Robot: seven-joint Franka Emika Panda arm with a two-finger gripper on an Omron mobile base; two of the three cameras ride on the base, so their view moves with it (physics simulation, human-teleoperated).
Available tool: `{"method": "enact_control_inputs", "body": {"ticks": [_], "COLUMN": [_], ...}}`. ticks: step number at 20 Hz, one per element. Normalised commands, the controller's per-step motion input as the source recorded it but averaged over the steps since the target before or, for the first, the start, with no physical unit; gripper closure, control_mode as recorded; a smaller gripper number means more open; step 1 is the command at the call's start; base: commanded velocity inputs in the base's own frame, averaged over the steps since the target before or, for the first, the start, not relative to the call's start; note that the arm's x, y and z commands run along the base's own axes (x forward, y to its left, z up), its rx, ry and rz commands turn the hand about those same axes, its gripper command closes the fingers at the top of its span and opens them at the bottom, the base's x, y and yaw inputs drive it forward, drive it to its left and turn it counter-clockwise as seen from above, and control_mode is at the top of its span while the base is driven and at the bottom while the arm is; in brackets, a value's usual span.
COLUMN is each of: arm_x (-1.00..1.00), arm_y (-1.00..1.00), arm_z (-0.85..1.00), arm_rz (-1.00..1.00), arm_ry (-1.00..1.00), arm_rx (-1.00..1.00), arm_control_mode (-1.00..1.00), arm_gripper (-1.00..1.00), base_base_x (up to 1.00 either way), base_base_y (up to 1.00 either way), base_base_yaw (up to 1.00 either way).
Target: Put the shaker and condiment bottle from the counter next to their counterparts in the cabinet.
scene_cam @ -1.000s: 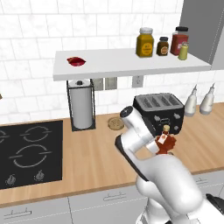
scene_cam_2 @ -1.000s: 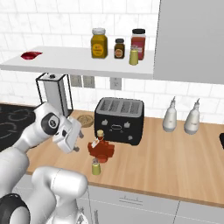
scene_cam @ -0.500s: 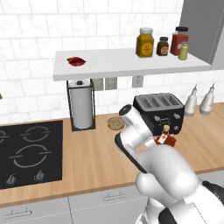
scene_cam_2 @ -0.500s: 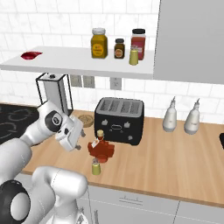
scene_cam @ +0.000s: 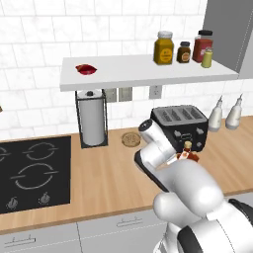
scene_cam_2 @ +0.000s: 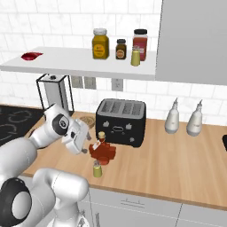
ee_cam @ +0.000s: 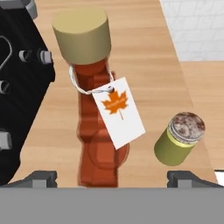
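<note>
Gripper [ee_cam: 113, 178] is spread wide, holding nothing, close beside the bottle [ee_cam: 96, 131], with the shaker [ee_cam: 179, 140] just off to one side. That glassy bottle looks slick and breakable; I'd pinch the flat body below the neck.

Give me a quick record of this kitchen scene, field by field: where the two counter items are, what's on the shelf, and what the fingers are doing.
condiment bottle: upright on the counter, in front of the toaster; white maple-leaf tag on its neck
shaker: upright on the counter, beside the bottle, nearer the counter's front edge
cabinet shelf: second shaker beside three jars; red packet at the far end
gripper: close beside the bottle
fingers: spread open, holding nothing; the bottle stands ahead of them
</note>
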Motion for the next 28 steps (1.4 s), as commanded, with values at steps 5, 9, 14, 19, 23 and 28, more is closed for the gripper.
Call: {"method": "enact_control_inputs", "body": {"ticks": [5,9,14,19,23,28], "arm_x": [0.04,0.01,0.01,0.01,0.0,0.0], "arm_y": [-0.11,-0.15,-0.11,-0.07,-0.18,-0.08], "arm_z": [-0.08,-0.09,-0.05,-0.03,-0.03,-0.15], "arm_rz": [0.0,0.0,0.0,0.0,0.0,0.0], "arm_ry": [0.0,0.0,0.0,0.0,0.01,0.06], "arm_rx": [0.0,0.0,0.0,0.0,0.0,0.0], "arm_control_mode": [-1.0,-1.0,-1.0,-1.0,-1.0,-1.0], "arm_gripper": [-1.0,-1.0,-1.0,1.0,1.0,1.0], "base_base_x": [0.0,0.0,0.0,0.0,0.0,0.0], "base_base_y": [0.0,0.0,0.0,0.0,0.0,0.0], "base_base_yaw": [0.0,0.0,0.0,0.0,0.0,0.0]}}
